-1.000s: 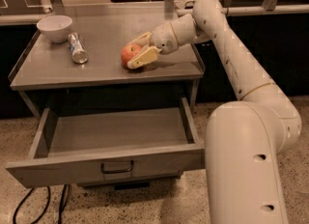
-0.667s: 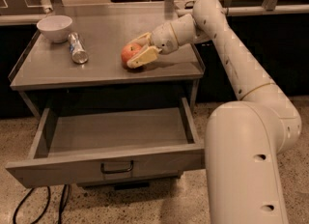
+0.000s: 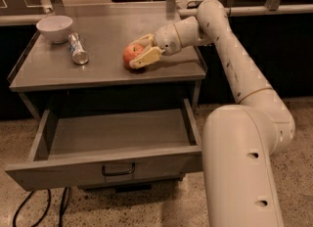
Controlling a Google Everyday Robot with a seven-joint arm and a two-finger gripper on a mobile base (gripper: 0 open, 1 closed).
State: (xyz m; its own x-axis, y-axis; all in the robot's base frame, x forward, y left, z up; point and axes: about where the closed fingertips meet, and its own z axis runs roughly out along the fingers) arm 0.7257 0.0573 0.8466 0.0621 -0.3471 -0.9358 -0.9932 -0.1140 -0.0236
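Note:
A red-yellow apple [image 3: 129,53] rests on the grey cabinet top [image 3: 98,69], right of its middle. My gripper [image 3: 136,53] reaches in from the right and lies low over the top. One pale finger [image 3: 142,39] passes behind the apple and the other finger [image 3: 145,57] lies against its front, so the gripper is shut on the apple. The apple still touches the surface. The white arm [image 3: 230,59] arches over the cabinet's right edge.
A white bowl [image 3: 55,27] stands at the back left of the top, with a silver can [image 3: 77,49] lying on its side beside it. Below, the drawer [image 3: 117,165] is pulled fully out. Cables [image 3: 29,211] trail on the floor at the left.

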